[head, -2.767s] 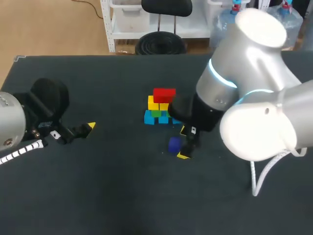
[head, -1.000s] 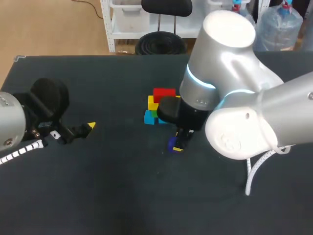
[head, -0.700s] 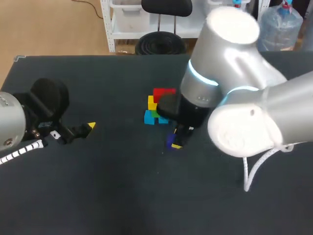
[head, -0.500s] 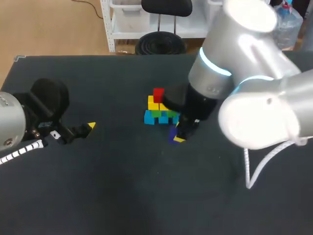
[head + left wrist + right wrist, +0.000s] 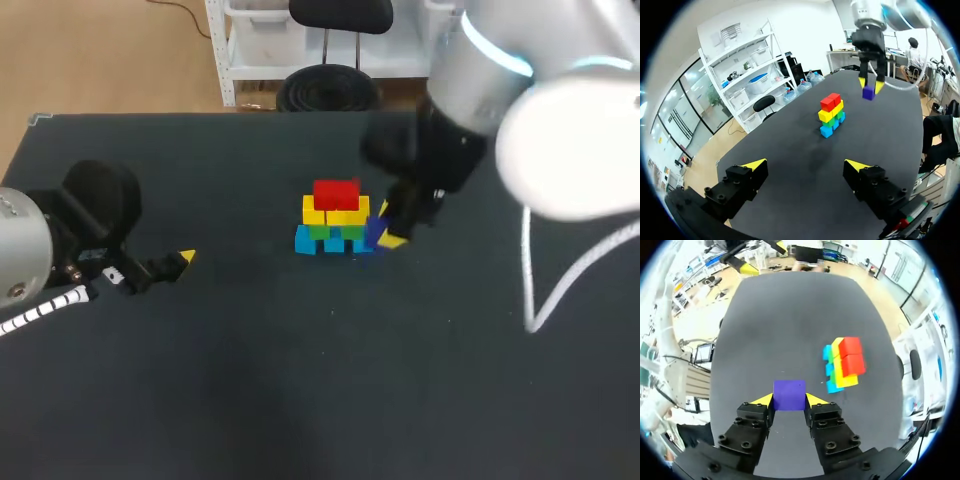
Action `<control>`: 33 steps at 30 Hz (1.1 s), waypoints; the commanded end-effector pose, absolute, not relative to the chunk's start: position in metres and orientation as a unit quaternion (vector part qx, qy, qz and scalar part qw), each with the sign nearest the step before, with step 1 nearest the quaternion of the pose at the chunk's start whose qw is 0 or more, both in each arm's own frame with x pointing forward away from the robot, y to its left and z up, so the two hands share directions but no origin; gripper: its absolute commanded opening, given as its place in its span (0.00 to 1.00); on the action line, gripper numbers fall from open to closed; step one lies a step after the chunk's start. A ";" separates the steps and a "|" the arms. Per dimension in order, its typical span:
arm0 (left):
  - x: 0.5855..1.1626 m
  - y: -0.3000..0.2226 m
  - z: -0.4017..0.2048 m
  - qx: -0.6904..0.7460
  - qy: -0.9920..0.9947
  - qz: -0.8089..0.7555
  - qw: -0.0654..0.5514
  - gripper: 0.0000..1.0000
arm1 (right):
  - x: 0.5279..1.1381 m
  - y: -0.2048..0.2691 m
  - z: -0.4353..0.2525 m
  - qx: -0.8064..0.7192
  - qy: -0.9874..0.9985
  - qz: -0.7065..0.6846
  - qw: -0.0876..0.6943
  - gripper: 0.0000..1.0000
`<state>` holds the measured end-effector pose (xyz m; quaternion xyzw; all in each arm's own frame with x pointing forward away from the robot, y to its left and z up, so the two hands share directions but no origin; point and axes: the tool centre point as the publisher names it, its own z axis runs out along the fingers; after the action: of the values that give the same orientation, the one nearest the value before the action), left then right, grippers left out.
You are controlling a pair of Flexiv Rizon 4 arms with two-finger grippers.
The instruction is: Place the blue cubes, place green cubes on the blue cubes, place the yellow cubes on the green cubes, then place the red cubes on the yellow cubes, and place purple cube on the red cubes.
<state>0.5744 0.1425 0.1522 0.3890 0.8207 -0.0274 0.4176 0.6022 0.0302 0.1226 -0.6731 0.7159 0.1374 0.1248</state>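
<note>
Stack (image 5: 333, 222) topped by red cubes (image 5: 336, 193) stands on the desk (image 5: 300, 380); right claw (image 5: 789, 401) clamps purple cube (image 5: 789, 394) high beside it, likely to clear that top layer. Left claw (image 5: 805, 165) gapes, parked well apart.

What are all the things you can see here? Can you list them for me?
table: one, dark, under everything
blue cubes: three show, bottom row of the stack
green cubes: two show, on the blue ones
yellow cubes: three, on the green ones
red cubes: two, top of the stack
purple cube: one, held off the table beside the stack
left tool: one, black with yellow tips, open and empty, far from the stack
right tool: one, black with yellow tips, shut on the purple cube
</note>
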 end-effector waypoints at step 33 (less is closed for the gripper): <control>0.574 0.140 0.150 0.385 0.821 -0.023 0.420 1.00 | 0.676 0.053 0.129 -0.694 0.706 0.080 0.117 0.00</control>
<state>0.5744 0.1425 0.1522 0.3890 0.8207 -0.0274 0.4176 0.6635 0.0459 0.1294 -0.6918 0.7067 0.0730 0.1294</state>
